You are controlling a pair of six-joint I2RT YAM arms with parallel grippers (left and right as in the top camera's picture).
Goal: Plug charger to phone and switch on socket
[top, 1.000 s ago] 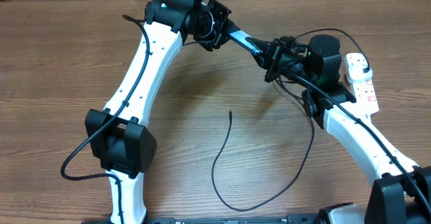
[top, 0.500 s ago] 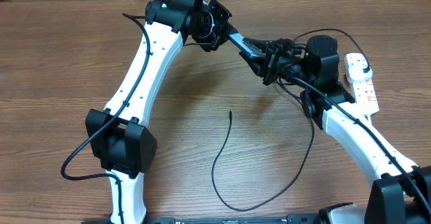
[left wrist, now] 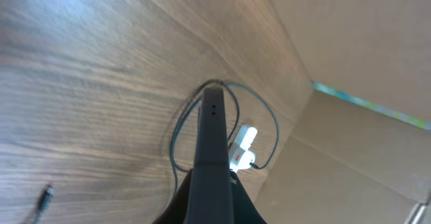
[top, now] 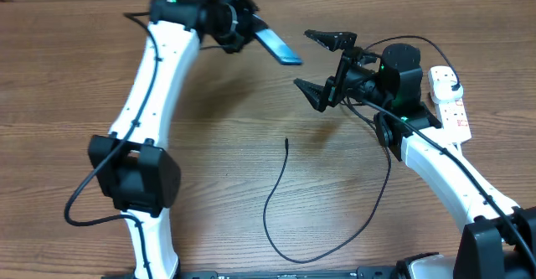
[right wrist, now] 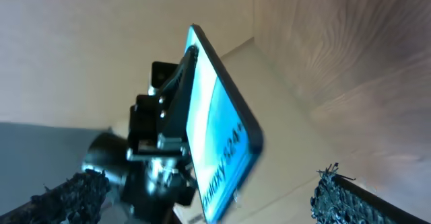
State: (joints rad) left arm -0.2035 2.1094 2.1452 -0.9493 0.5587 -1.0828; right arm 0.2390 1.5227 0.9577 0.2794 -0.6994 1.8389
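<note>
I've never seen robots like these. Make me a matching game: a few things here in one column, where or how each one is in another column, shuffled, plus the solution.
Things:
1. slim phone with a cyan-blue screen
2. thin black charger cable
3. white power strip with red markings
4. right gripper

States:
A. lying looped on the wooden table
B. jaws wide open, holding nothing
C. clamped in the left gripper
D. lying flat beside the right arm

Pairs: 1-C, 2-A, 3-D, 4-B
</note>
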